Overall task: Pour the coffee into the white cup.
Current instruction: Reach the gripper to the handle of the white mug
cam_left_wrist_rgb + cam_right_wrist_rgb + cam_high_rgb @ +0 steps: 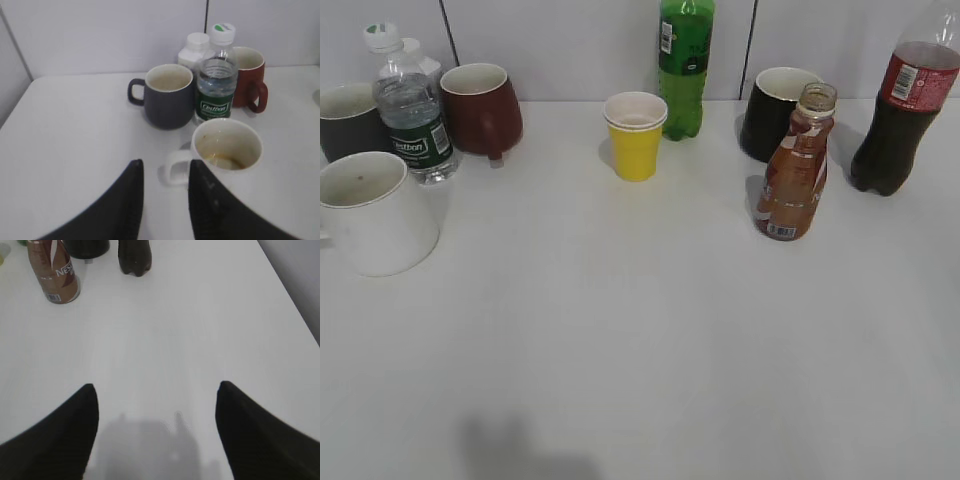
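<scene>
The coffee point(795, 170) stands upright and uncapped on the right side of the white surface point(650, 330), just near of a black mug point(775, 112) and left of a dark cola bottle point(903, 105) with a red label. In the right wrist view the coffee point(52, 271) appears at the far left, well apart from the right end effector point(156, 390), whose two dark fingers are spread wide over bare surface with nothing between them.

The white cup point(375, 212) sits at the left edge of the surface, upright, with a brownish residue inside (seen in the left wrist view). Just far of it stands a clear water bottle point(412, 105) with a green label, beside a dark grey mug point(167, 95) and a dark red mug point(482, 108). A small white container point(196, 47) stands behind the water bottle.

The left end effector point(165, 172) hangs near the white cup point(225, 152), its fingers narrowly apart and holding nothing; the cup's handle shows between the fingertips.

Near the far middle stand a yellow paper cup point(635, 135) and a green soda bottle point(683, 65), side by side.
</scene>
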You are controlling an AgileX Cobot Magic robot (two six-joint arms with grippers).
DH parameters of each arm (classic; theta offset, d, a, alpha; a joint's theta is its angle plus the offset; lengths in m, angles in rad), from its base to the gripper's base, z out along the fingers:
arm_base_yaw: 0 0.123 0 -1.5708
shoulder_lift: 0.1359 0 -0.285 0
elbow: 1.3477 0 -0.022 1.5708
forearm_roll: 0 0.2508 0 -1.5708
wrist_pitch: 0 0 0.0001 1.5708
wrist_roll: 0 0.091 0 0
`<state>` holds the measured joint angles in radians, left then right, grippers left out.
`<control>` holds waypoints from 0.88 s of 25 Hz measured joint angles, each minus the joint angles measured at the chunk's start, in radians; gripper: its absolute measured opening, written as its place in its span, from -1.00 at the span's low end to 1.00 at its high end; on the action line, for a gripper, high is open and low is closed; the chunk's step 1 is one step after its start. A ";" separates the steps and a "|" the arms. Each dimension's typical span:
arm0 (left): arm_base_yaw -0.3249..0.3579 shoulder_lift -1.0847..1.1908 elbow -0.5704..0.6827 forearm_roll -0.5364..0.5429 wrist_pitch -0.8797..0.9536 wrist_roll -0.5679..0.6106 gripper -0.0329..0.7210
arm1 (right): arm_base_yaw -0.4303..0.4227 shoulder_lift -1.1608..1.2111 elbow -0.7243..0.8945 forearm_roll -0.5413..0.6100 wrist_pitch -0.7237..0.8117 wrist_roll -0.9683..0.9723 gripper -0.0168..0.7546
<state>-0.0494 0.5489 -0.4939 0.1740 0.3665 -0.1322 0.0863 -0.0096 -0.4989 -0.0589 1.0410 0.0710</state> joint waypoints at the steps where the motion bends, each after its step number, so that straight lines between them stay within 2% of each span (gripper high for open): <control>1: 0.000 0.036 0.033 0.004 -0.090 0.000 -0.28 | 0.000 0.000 0.000 0.000 0.000 0.000 0.52; 5: 0.000 0.236 0.185 0.021 -0.472 0.000 -0.28 | 0.000 0.000 0.000 0.000 0.000 0.000 0.52; 8: 0.000 0.422 0.247 -0.041 -0.716 0.001 -0.28 | 0.000 0.000 0.000 0.000 0.000 0.000 0.52; 12: 0.002 0.587 0.269 -0.144 -0.863 0.001 -0.28 | 0.000 0.000 0.000 0.000 0.000 0.000 0.52; 22: 0.001 0.878 0.278 -0.159 -1.099 0.001 -0.27 | 0.000 0.000 0.000 0.000 0.000 0.000 0.52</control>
<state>-0.0484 1.4266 -0.2156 0.0155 -0.7327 -0.1310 0.0863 -0.0096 -0.4989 -0.0589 1.0410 0.0710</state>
